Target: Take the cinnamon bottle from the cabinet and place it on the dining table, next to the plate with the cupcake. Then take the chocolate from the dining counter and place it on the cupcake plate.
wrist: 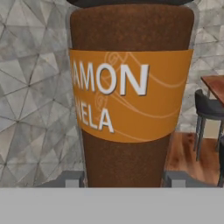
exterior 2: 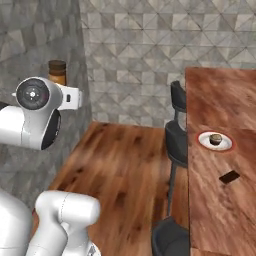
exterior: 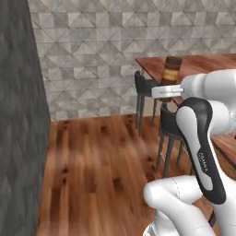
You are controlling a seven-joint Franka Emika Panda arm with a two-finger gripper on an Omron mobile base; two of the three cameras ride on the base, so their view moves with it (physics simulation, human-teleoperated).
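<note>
Brown and orange crowd the hand view: the cinnamon bottle stands upright between the two fingers of the gripper, which pinch it low on its body, its tan label band facing the camera. In the right base view the bottle shows above the wrist at about ten o'clock, held in the air over the wooden floor, well apart from the dining tabletop.

On that tabletop, at three o'clock in the right base view, the chocolate lies flat near the left edge. Just beyond it sits the plate, with the cupcake in its middle. Bare wood lies all round the plate.

Dark stools stand along the tabletop's left edge. Between them and the grey wall at nine o'clock the floor runs open to the tiled back wall.
</note>
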